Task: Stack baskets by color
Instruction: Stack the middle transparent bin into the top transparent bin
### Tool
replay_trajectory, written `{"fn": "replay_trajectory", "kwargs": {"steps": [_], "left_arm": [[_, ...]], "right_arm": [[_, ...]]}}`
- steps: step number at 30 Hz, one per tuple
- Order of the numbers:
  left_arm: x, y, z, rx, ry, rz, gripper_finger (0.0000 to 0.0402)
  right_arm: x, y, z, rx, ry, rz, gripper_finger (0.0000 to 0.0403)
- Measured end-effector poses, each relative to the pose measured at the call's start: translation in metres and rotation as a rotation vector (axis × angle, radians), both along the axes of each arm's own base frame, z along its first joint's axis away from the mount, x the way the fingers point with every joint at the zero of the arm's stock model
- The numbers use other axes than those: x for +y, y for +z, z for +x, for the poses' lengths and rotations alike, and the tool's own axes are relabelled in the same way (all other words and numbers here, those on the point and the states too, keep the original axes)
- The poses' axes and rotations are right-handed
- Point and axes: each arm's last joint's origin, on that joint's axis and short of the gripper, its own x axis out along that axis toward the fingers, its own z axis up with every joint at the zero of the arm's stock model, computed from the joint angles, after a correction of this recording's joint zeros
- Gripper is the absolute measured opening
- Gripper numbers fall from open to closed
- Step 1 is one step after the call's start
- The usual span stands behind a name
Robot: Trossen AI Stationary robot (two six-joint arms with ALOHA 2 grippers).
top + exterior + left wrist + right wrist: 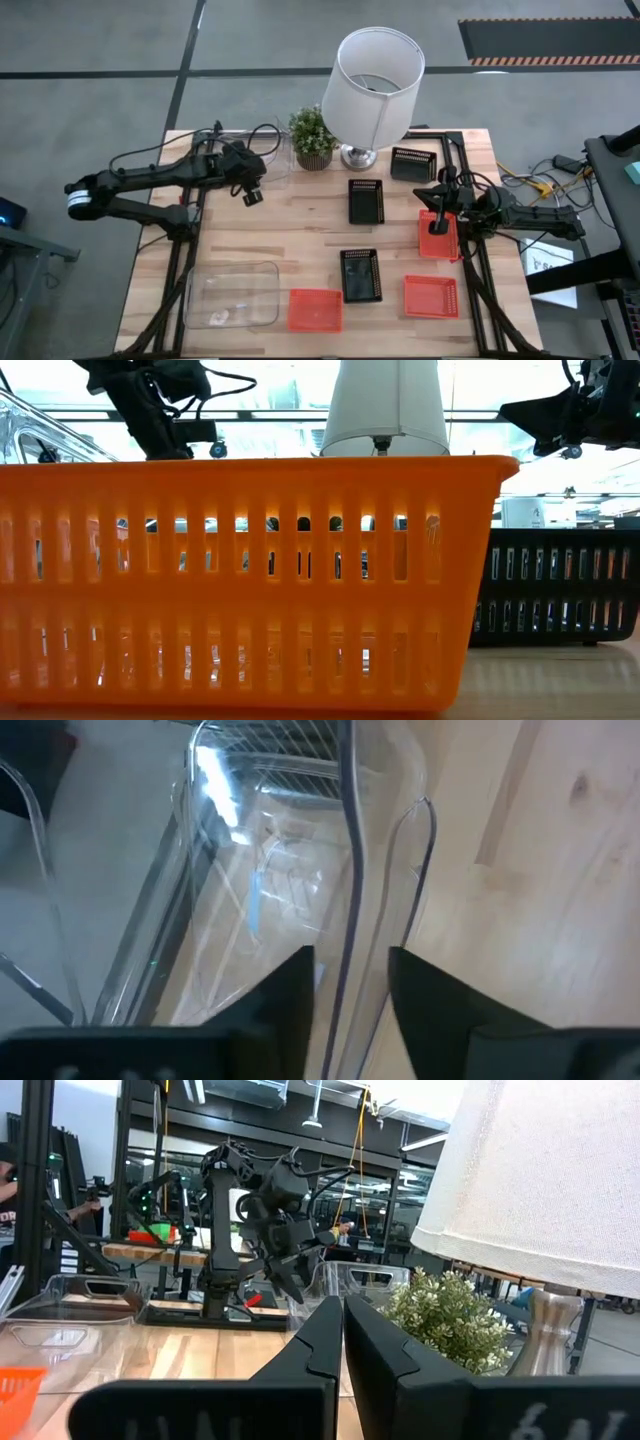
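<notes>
Left wrist view, item one: far clear bin [250, 870], at the far left corner of the table [300, 240]. I have the left gripper [350, 1000] set over its upright wall, one finger [285, 995] on each side. The fingers stand spread, with a sliver of gap between each one and the plastic, so I log no pinch.

Item two: near clear bin [232, 295], flat at the near left.

Orange baskets, three:
- One [315, 310] sits just right of the near clear bin.
- One [431, 296] is at the near right.
- One [437, 237] is at the right edge, under the right gripper [343, 1335]. Its fingers are pressed together with nothing between them.

Black baskets, three:
- One [361, 275] lies between the two near orange ones.
- One [366, 201] is at mid-table.
- One [412, 163] is at the far right, beside the lamp [372, 85].

Potted plant [312, 135]: just left of the lamp's base, between it and the far clear bin.
</notes>
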Motion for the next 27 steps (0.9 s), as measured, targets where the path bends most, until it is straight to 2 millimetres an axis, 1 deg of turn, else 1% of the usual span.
{"fn": "replay_trajectory", "kwargs": {"steps": [6, 8, 13, 16, 21, 27], "left_arm": [[0.0, 0.0, 0.0, -0.001, -0.007, -0.006, 0.0024], [0.0, 0.001, 0.0, -0.001, -0.012, -0.009, 0.0008], [0.0, 0.004, 0.0, -0.005, -0.015, -0.013, 0.0003], [0.0, 0.01, 0.001, -0.007, -0.028, -0.004, 0.0002], [-0.001, 0.025, 0.0, 0.005, -0.035, -0.006, 0.0], [-0.002, 0.047, -0.002, 0.002, -0.034, -0.006, 0.0]], "right_arm": [[0.0, 0.0, 0.0, 0.001, -0.002, -0.007, 0.0009], [0.0, 0.0, 0.0, 0.001, -0.002, -0.007, 0.0009], [0.0, 0.0, 0.0, 0.001, -0.002, -0.007, 0.0009], [0.0, 0.0, 0.0, 0.001, -0.002, -0.007, 0.0009], [0.0, 0.0, 0.0, 0.001, -0.002, -0.007, 0.0009], [0.0, 0.0, 0.0, 0.001, -0.002, -0.007, 0.0009]]}}
